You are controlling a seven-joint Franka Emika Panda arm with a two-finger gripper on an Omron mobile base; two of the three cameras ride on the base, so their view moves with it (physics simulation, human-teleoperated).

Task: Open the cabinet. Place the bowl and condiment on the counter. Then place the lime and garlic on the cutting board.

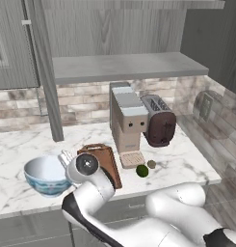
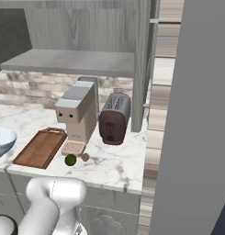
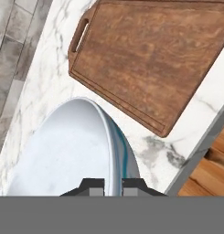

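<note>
Clearly, the gripper (image 3: 113, 186) was pinched on the rim of the bowl (image 3: 67, 151), which sat on the counter (image 3: 45, 82) just beside the cutting board (image 3: 150, 59); the hand view showed this grip. From the left base view the lime (image 1: 142, 170) and the garlic (image 1: 151, 164) lay near each other before the coffee machine (image 1: 126, 120), beside the toaster (image 1: 159, 120), under the open cabinet (image 1: 124, 65)

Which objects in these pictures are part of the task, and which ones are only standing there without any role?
Part of the task:
- cabinet, open
- bowl, on the counter, rim between the shut gripper fingers
- cutting board
- lime, on the counter
- garlic, beside the lime

Only standing there:
- coffee machine
- toaster
</note>
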